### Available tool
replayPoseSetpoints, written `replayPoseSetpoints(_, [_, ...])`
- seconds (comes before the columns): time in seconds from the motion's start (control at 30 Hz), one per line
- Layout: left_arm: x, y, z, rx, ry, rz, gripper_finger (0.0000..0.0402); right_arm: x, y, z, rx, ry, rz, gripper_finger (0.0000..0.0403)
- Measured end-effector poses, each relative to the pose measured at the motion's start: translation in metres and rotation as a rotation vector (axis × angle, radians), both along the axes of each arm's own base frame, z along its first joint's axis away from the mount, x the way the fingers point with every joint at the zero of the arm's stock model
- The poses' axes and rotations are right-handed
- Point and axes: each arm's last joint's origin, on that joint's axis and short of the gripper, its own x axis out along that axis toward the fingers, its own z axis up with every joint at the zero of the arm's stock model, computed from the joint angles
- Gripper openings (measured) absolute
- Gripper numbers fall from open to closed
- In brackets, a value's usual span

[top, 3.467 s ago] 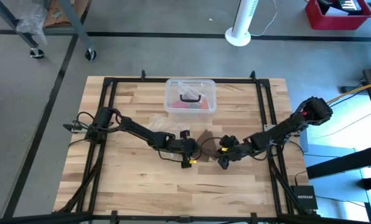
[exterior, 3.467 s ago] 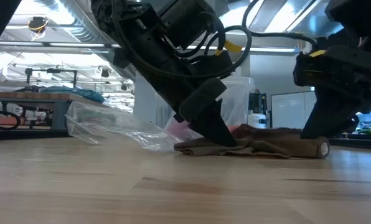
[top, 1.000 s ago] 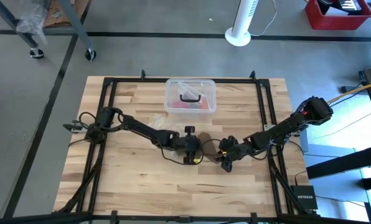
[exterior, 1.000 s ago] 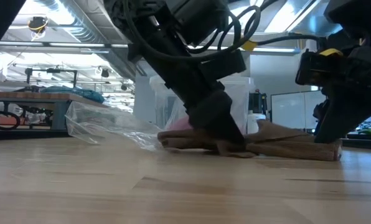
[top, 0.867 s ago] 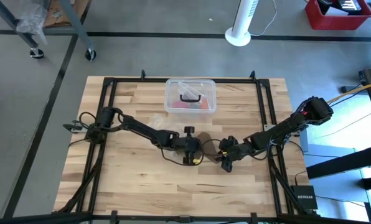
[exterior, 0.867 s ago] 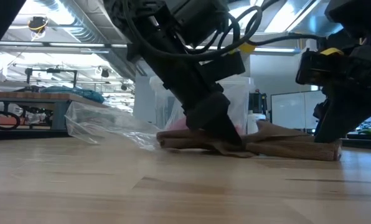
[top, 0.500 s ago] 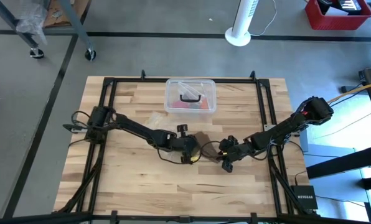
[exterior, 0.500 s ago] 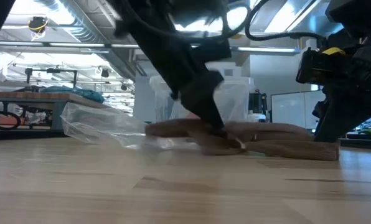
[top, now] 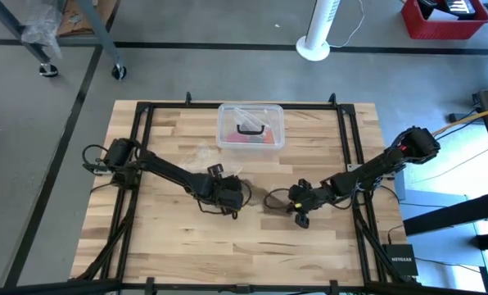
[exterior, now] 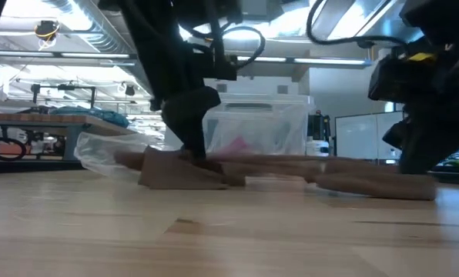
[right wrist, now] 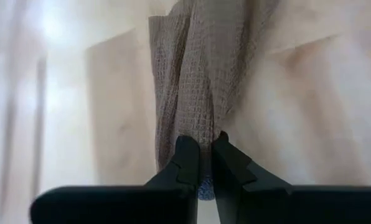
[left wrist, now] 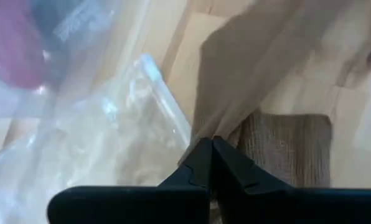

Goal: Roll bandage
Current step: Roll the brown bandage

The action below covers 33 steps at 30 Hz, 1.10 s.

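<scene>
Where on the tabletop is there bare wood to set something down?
Bare wood runs along the near edge of the table, below both arms, and at the far corners beside the clear box. The middle is crowded: the left gripper and right gripper hold the bandage stretched between them, plastic bag behind.

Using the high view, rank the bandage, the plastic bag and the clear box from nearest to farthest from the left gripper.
1. The bandage: pinched in the left gripper, running toward the right gripper.
2. The plastic bag: just behind the left arm.
3. The clear box: at the table's far edge.
</scene>
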Motion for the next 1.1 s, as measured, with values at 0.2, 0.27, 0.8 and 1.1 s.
replayPoseSetpoints(0.2, [0.002, 0.004, 0.000, -0.003, -0.020, 0.015, 0.0000, 0.003, 0.005, 0.033, 0.022, -0.098, 0.202, 0.0022])
replayPoseSetpoints(0.27, [0.002, 0.006, 0.000, -0.004, -0.014, 0.019, 0.0000, 0.001, 0.006, 0.046, 0.008, -0.124, 0.264, 0.0022])
replayPoseSetpoints(0.8, [0.003, 0.005, 0.036, -0.043, -0.033, -0.132, 0.0073, -0.019, -0.005, 0.143, -0.114, -0.227, 0.374, 0.0024])
replayPoseSetpoints(1.1, [0.015, -0.017, 0.125, 0.005, -0.441, -0.351, 0.0174, -0.022, -0.007, 0.155, -0.123, -0.238, 0.372, 0.0021])
